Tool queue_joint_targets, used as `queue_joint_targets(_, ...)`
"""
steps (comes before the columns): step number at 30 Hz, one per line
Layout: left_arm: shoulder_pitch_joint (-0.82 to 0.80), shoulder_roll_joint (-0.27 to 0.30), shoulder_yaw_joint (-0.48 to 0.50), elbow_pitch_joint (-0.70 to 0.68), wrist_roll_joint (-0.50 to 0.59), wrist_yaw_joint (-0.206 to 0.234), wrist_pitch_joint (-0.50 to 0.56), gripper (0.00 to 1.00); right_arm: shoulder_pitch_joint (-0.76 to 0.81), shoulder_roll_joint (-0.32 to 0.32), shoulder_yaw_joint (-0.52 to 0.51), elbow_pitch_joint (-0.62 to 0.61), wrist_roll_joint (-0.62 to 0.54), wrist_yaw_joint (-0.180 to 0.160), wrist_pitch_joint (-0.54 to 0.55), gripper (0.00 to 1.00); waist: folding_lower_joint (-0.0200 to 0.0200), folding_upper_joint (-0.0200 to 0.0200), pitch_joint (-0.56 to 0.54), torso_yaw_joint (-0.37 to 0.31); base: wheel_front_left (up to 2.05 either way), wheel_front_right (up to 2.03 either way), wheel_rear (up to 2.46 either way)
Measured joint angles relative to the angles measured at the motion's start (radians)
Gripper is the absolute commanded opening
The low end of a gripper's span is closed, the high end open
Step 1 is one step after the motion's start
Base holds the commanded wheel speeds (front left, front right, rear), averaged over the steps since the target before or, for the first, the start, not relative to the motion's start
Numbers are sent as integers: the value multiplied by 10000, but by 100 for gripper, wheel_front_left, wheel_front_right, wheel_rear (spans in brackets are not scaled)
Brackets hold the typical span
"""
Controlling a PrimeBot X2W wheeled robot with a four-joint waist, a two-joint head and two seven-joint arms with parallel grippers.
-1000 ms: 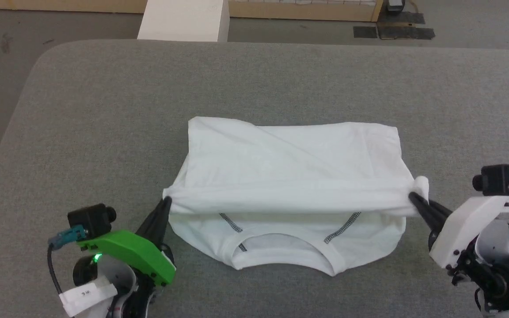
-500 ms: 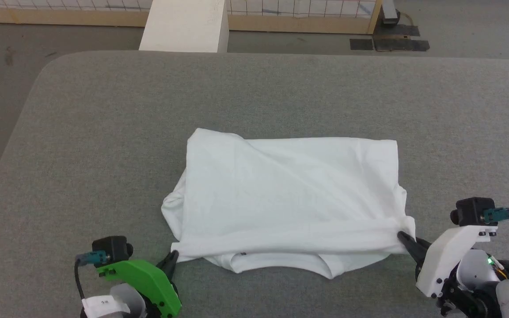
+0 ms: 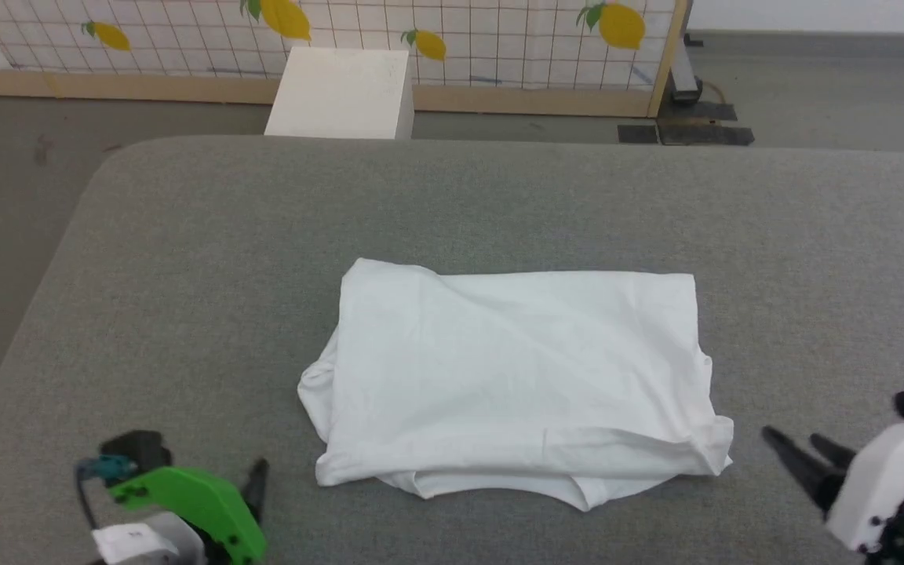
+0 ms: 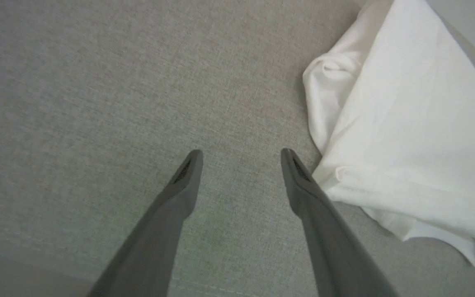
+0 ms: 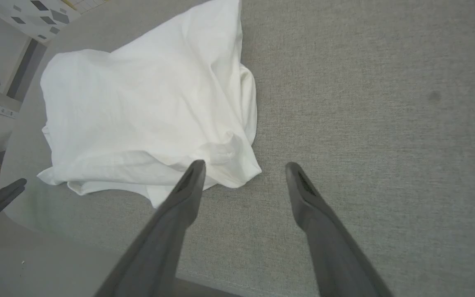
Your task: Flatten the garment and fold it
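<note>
Nearest, the left gripper (image 4: 241,152) and right gripper (image 5: 245,163) hover above the grey bench (image 3: 185,275), jaws spread wide and empty, either side of the shirt (image 3: 515,377). It lies mid-bench, doubled into a rough rectangle, a lower layer peeking out along the near edge. Folding looks largely done; tidying or one more fold may be left.

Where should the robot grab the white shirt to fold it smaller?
Probably its two near corners, one per gripper. The shirt lies flat and wide on the table, so the left gripper should slide in low from the left side and the right gripper from the right, where the folded edges stick out.
</note>
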Motion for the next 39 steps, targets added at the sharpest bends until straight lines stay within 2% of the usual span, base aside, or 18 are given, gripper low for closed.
queue_joint_targets(2,1,151,428,-433,-38,205,-251,100,-21,-4,-472,-453,69,0,282,100,0,0,-49,28,0,0,0)
queue_joint_targets(6,-60,443,1277,-1434,228,414,-1666,100,-497,31,-1081,-851,44,0,763,100,0,0,47,84,0,0,0)
queue_joint_targets(12,-663,560,1618,-2226,1615,69,-4370,100,-1861,-75,-669,75,-244,0,1386,100,0,0,526,130,0,0,0)
queue_joint_targets(14,-883,476,1676,-2368,2196,-58,-4696,100,-2327,-176,-351,564,-407,0,1450,100,0,0,759,152,0,0,0)
queue_joint_targets(16,-1015,297,1802,-2462,2740,-247,-4752,100,-2702,-272,-52,1007,-525,0,1523,100,0,0,987,179,0,0,0)
queue_joint_targets(22,-1081,-1060,3103,-3522,4381,-773,-4794,100,-3428,-631,922,2111,-757,0,1542,100,1,0,1712,298,0,0,0)
queue_joint_targets(23,-777,-1768,3764,-3649,4915,-1256,-4794,100,-3541,-754,1396,2686,-761,0,1427,100,1,0,2106,399,0,0,0)
queue_joint_targets(31,-540,-2625,4612,-3555,5476,-2127,-4794,100,-3984,-798,2272,3519,-594,0,640,100,1,0,2475,570,0,0,0)
queue_joint_targets(39,-554,-3012,4953,-3371,5837,-2725,-4794,100,-4611,-807,2964,4257,-345,-2,-8,100,1,0,2562,649,0,0,0)
